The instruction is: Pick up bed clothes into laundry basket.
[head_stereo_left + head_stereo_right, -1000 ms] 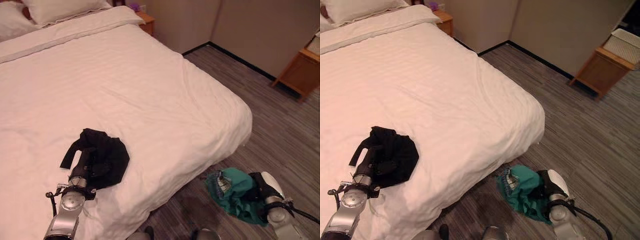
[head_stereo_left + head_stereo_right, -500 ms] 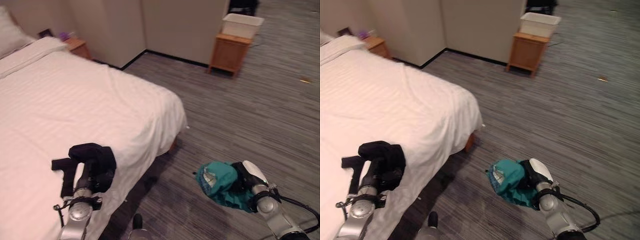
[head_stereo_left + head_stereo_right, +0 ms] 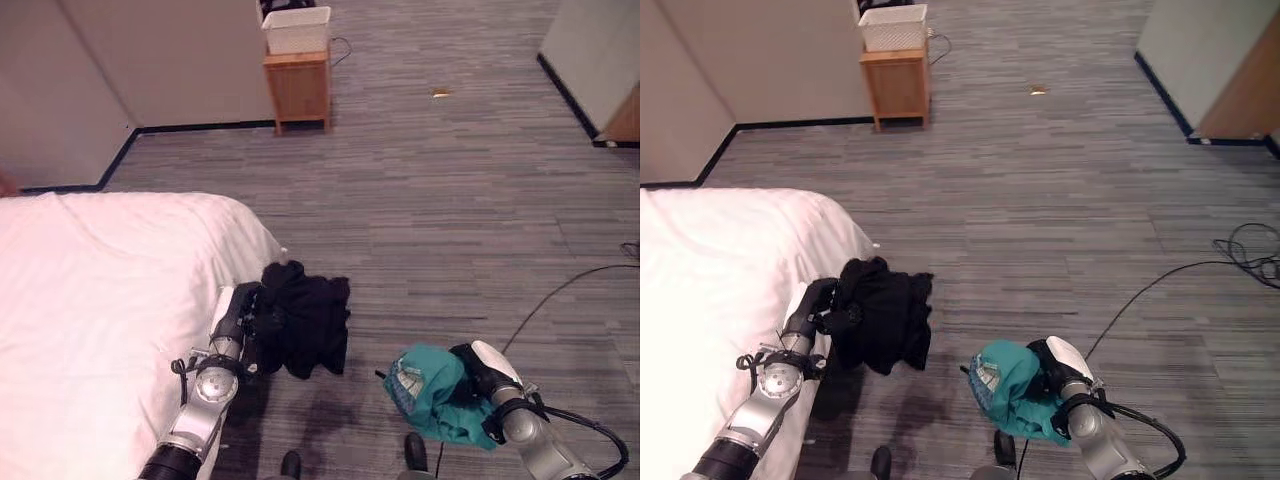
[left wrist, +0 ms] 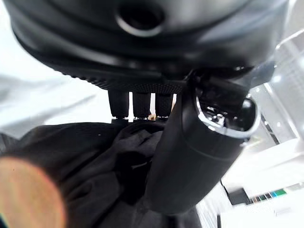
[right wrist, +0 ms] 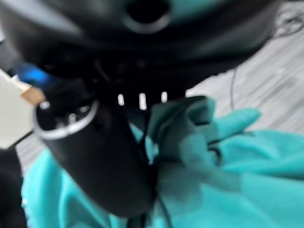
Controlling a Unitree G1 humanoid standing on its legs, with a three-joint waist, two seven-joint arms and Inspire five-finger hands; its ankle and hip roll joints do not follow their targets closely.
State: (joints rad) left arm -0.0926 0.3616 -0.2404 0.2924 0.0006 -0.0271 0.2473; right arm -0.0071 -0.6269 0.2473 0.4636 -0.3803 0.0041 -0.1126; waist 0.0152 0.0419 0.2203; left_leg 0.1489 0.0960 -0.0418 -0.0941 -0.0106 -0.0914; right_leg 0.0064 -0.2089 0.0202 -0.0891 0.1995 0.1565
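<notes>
Left hand (image 3: pixel 243 318) clutches the black garment (image 3: pixel 305 320) just off the bed's (image 3: pixel 90 300) corner, right hand (image 3: pixel 478 372) grips the teal garment (image 3: pixel 432 392) nearby, the white laundry basket (image 3: pixel 296 28) standing well beyond both.

The room is softly and evenly lit, with the striped floor (image 3: pixel 450 200) showing no hard-edged shadows. The white bed (image 3: pixel 90 300) at the lower left of the head views is the brightest area, and its folds are almost washed out. A dim patch darkens the floor under the black garment (image 3: pixel 305 325). In the left wrist view, strong white glare sits behind the left hand (image 4: pixel 142 47). The teal garment (image 5: pixel 228 156) is evenly lit.
</notes>
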